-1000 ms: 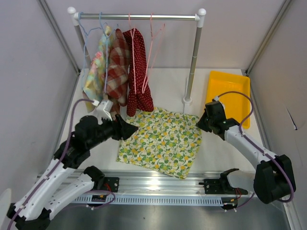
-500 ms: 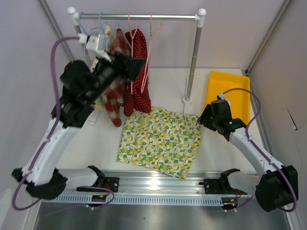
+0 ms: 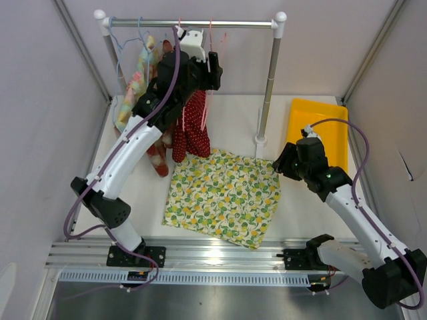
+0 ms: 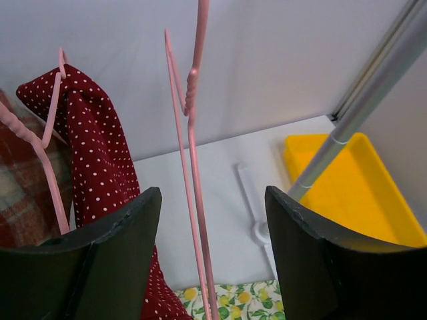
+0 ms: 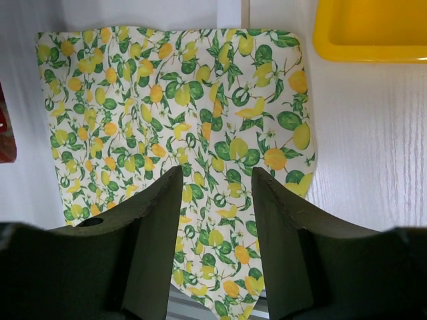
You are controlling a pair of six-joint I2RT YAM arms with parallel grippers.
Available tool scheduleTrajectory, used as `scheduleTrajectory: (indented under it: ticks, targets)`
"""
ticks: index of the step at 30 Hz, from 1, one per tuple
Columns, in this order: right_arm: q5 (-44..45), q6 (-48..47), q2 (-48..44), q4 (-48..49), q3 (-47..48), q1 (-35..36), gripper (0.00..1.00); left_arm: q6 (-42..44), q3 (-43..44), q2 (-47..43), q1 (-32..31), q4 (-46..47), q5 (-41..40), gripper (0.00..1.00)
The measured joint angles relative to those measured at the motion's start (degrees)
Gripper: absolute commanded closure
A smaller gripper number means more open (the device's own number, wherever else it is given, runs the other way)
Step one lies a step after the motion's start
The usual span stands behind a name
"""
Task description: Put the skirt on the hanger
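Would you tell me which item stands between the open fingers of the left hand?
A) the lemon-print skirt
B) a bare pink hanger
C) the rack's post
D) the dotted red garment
B: in the left wrist view the pink hanger runs up between the open fingers of the left hand, with a gap on each side.

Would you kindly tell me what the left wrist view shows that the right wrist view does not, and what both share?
Only the left wrist view shows the bare pink hanger between the fingers of the open left hand, and the rack pole. Only the right wrist view shows most of the lemon-print skirt spread flat on the table, below the open right hand. Both show the yellow tray, some skirt (a strip in the left view) and the red dotted garment (a sliver in the right view).
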Motion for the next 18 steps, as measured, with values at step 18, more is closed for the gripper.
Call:
scheduleTrajectory:
  ticks: [18]
  targets:
    - [-0.5,-1.36,-1.2,-1.4,0.61,0.39,0.54,3.28,8.52,8.0,0.0,-1.09,-3.21,0.43]
